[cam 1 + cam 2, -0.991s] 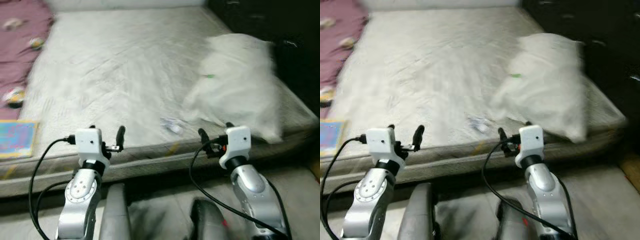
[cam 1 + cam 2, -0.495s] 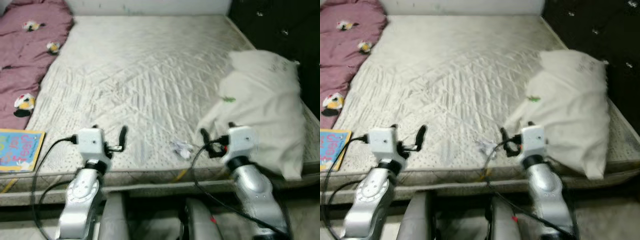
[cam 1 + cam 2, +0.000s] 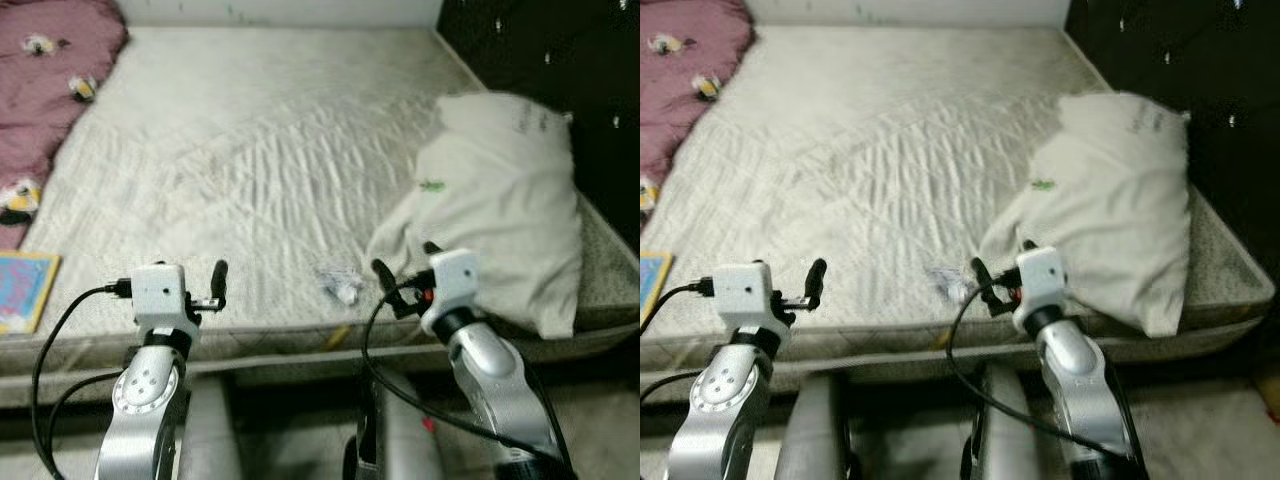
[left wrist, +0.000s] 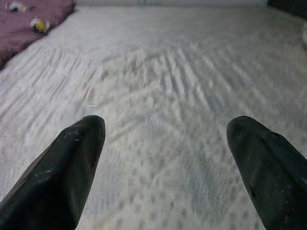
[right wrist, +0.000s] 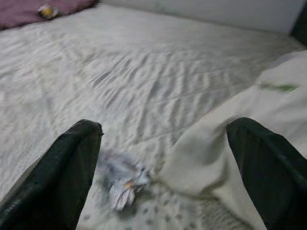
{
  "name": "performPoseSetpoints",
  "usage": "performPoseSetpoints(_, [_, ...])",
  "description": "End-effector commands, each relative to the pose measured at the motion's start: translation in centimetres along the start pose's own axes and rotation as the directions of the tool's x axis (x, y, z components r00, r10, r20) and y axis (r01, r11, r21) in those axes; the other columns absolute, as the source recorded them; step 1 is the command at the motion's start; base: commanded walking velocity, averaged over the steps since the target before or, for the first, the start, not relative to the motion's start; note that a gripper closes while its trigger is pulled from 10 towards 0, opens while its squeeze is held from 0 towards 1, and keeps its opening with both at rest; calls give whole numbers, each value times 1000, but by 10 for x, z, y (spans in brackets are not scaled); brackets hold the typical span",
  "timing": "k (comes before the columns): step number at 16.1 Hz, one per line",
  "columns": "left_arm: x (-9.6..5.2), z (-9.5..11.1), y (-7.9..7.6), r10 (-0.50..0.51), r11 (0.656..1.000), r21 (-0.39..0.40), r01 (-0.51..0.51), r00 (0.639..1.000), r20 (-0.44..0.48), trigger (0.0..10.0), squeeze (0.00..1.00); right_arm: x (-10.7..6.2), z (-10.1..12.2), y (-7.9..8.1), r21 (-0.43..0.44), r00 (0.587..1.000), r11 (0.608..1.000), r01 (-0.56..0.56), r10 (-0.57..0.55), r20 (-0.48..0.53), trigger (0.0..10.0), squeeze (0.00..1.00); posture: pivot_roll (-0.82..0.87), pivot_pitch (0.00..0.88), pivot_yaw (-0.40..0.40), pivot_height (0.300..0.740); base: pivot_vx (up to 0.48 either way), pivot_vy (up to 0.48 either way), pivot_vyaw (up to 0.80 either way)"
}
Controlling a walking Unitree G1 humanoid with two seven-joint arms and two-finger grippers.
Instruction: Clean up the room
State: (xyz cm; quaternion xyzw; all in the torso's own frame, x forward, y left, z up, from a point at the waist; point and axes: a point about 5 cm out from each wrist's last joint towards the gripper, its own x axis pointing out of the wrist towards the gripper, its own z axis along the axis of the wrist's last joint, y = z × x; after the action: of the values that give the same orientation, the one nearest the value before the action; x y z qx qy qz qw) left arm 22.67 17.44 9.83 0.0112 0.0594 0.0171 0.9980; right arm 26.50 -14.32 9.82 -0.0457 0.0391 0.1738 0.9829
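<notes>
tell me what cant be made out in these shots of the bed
- Crumpled scrap near the mattress edge: blurred and small in the eye and right wrist views, so what it is stays unclear.
- Book: cut off by the left eye view's edge; cover unreadable.
- Green mark on the pillow: too small to identify.
- Pink blanket: cut off at the frame's corner; its small printed figures are blurred.

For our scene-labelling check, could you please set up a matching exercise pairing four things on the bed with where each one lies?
Things:
1. crumpled wrapper
2. white pillow
3. pink blanket
4. colourful book

Places:
A. far left corner of the mattress
B. near left edge
C. right side, beside the dark wall
D. near edge, just ahead of the open right tool

Pairs: 1-D, 2-C, 3-A, 4-B
</notes>
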Motion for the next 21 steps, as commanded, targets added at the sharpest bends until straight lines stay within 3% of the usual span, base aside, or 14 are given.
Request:
performPoseSetpoints(1, [-3, 2, 7, 38, 999, 19, -38, 999, -12, 10000, 0, 4, -2, 3, 2, 999, 999, -41, 41, -27, 10000, 0, 90, 98, -48, 515, 0, 0, 0])
performPoseSetpoints(6, [-15, 10, 16, 99, 994, 50, -99, 995, 0, 10000, 0, 25, -6, 17, -36, 980, 981, -189, 186, -66, 10000, 0, 124, 135, -64, 515, 0, 0, 0])
performPoseSetpoints(8, [-21, 6, 15, 103, 994, 50, -102, 995, -14, 10000, 0, 32, -10, 24, -10, 972, 975, -223, 222, -71, 10000, 0, 131, 135, -68, 515, 0, 0, 0])
performPoseSetpoints(12, [-49, 6, 18, 137, 989, 65, -134, 990, -44, 10000, 0, 49, -16, 58, 33, 939, 940, -340, 341, -50, 10000, 0, 240, 167, -119, 500, 0, 0, 0])
performPoseSetpoints(15, [-61, 6, 20, 152, 987, 69, -148, 987, -59, 10000, 0, 55, -16, 66, 21, 934, 935, -355, 356, -33, 10000, 0, 269, 197, -125, 495, 0, 0, 0])
performPoseSetpoints(17, [-70, 8, 18, 140, 987, 87, -134, 988, -70, 10000, 0, 71, -9, 59, -25, 961, 961, -276, 276, -5, 10000, 0, 290, 211, -117, 495, 0, 0, 0])
performPoseSetpoints(18, [-69, 11, 18, 136, 988, 89, -130, 989, -65, 10000, 0, 79, -1, 47, -24, 982, 983, -184, 185, 26, 10000, 0, 292, 215, -116, 495, 0, 0, 0])
performPoseSetpoints(21, [-68, 17, 18, 139, 987, 85, -134, 989, -55, 10000, 0, 94, 9, 31, -58, 998, 997, -49, 51, 41, 10000, 0, 279, 240, -114, 495, 0, 0, 0])
